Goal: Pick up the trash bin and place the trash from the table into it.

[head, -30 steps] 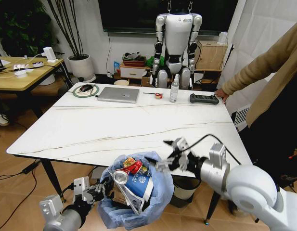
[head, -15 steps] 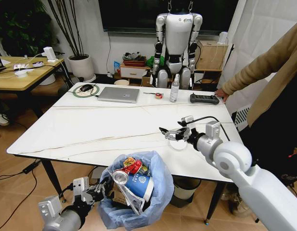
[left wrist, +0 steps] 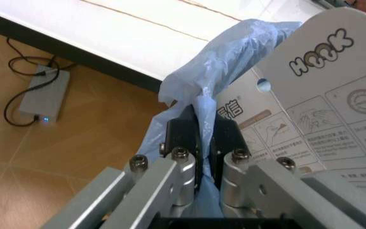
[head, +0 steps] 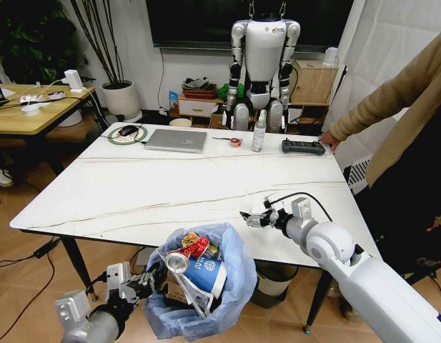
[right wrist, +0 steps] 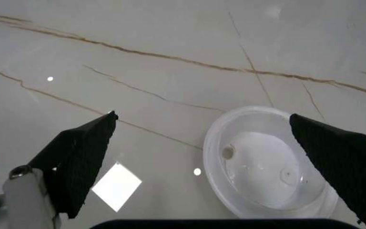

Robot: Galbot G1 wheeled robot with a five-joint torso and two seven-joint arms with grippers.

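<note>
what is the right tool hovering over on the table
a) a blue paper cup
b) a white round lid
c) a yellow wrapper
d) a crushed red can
b) The right wrist view shows the white round lid lying on the table between the spread fingers of the open right tool; the can and cup already sit in the trash bin, which the left tool grips by its bag.
</note>
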